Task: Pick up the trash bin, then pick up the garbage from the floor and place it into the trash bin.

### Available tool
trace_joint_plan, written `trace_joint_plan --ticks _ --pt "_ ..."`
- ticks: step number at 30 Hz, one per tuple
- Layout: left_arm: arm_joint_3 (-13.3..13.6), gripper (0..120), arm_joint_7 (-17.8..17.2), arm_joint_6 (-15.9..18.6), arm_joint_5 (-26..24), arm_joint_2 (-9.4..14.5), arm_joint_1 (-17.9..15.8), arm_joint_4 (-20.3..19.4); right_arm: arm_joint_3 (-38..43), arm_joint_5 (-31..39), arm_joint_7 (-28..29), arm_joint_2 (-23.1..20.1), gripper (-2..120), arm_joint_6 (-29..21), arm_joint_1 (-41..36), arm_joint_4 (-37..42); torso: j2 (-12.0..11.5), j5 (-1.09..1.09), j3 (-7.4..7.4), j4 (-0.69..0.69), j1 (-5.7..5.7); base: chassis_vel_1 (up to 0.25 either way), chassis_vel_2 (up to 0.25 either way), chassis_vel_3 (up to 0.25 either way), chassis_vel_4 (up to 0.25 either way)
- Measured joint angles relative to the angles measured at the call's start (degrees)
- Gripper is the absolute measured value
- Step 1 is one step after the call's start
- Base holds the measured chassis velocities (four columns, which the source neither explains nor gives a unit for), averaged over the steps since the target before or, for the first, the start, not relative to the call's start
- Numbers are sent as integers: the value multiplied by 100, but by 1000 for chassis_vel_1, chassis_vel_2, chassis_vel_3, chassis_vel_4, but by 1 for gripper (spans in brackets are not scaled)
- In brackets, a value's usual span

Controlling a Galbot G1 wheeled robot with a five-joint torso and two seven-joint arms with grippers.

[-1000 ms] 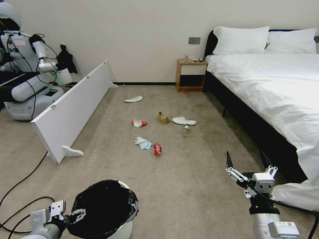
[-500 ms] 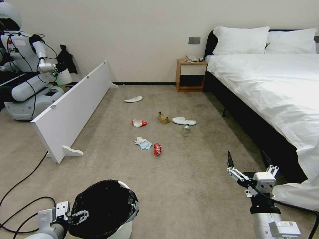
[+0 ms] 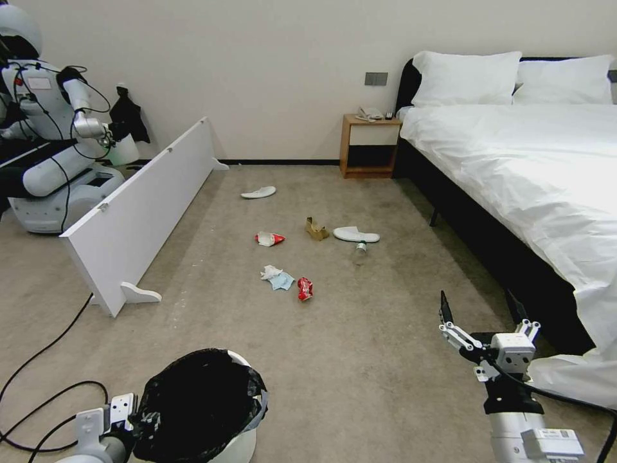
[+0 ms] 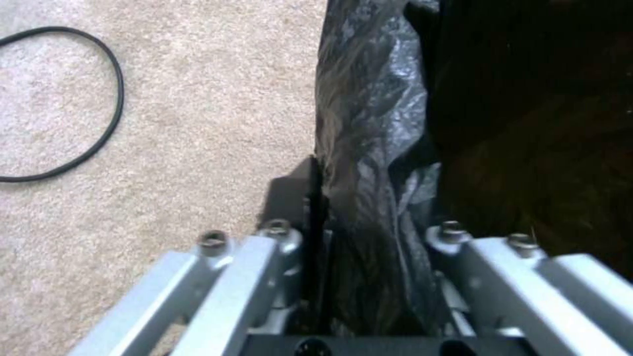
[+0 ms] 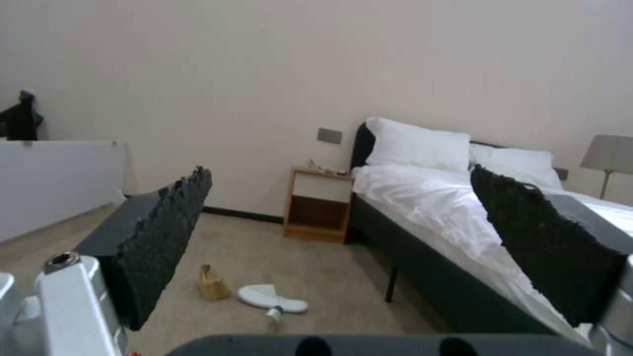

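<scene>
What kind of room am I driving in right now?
Most likely a hotel-style bedroom: a made bed with white pillows, a wooden nightstand by the wall, and carpet strewn with litter, including flat white slippers.

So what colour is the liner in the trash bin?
Black, crinkled liner over the trash bin; head view.

place: bedroom | evidence: made bed point(image 3: 514, 161), pillows point(image 3: 466, 78), nightstand point(image 3: 367, 146), carpet point(image 3: 360, 360)
</scene>
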Motion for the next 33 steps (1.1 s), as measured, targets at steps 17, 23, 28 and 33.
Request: trace_joint_plan --ticks 17,23,28,33 --pt "-207 3 189 -47 -7 -163 173 -444 83 118 98 1 100 -112 -104 -14 -1 -2 0 0 0 0 0 0 0" --pt "-436 3 32 -3 -237 -241 372 -1186 41 251 130 -22 100 -142 -244 -76 0 -1 0 1 0 0 0 0 0" --pt "-575 3 -170 18 -435 -264 401 -1793 -35 321 6 -83 100 -130 -341 -252 0 -1 0 -1 0 0 0 0 0" --pt "-649 3 -277 21 -455 -310 411 -2158 -297 659 -30 -256 100 43 -458 -613 0 -1 0 0 0 0 0 0 0"
